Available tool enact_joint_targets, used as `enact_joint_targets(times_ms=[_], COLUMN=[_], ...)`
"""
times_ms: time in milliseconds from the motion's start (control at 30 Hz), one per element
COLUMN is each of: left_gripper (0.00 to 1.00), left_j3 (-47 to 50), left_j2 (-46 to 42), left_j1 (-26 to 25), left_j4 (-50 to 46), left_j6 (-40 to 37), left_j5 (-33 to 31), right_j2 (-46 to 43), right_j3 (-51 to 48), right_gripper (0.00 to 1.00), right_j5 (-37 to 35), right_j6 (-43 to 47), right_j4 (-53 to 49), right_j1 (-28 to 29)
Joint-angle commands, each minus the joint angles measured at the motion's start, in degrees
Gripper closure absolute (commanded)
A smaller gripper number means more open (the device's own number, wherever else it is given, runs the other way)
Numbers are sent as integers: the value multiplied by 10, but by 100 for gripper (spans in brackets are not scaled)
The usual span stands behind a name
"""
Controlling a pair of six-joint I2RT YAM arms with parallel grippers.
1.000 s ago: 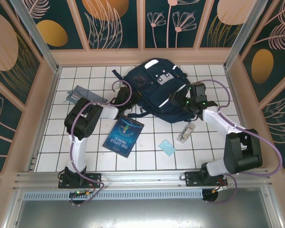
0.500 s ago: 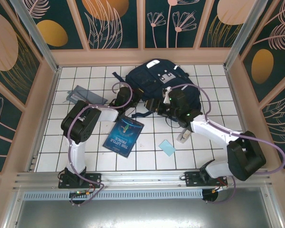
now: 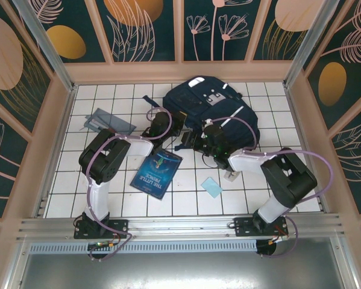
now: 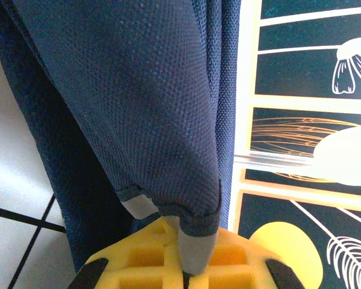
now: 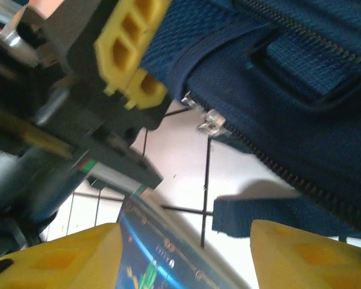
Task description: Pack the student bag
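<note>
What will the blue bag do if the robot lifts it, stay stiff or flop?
Probably flop: the bag drapes in soft folds where the left gripper pinches it. It likely won't slip out, since the weave looks rough.

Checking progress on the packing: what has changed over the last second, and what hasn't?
The right end effector swung left across the student bag to its near-left edge, jaws open, beside the left end effector, which has closed on the bag's fabric. The book, blue card and grey pouch stayed put.
</note>
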State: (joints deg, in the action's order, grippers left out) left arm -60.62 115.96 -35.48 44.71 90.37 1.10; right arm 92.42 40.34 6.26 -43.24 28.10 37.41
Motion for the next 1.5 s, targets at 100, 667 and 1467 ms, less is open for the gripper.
enact_joint_targets(times_ms=[100, 667, 1467], left_gripper=[100, 100, 100], left_j3=[11, 19, -62], left_j2=[-39, -50, 35], left_j1=[-8, -8, 28], left_j4=[91, 103, 63], left_j6=[45, 68, 6], left_j5=[16, 29, -10], right_j2=[58, 111, -91], right_j3=[27, 56, -49], right_gripper=[26, 62, 100], right_j5=[-96, -219, -53], right_j6=[44, 108, 162], right_j4=[84, 116, -126], right_j1=[2, -6, -45])
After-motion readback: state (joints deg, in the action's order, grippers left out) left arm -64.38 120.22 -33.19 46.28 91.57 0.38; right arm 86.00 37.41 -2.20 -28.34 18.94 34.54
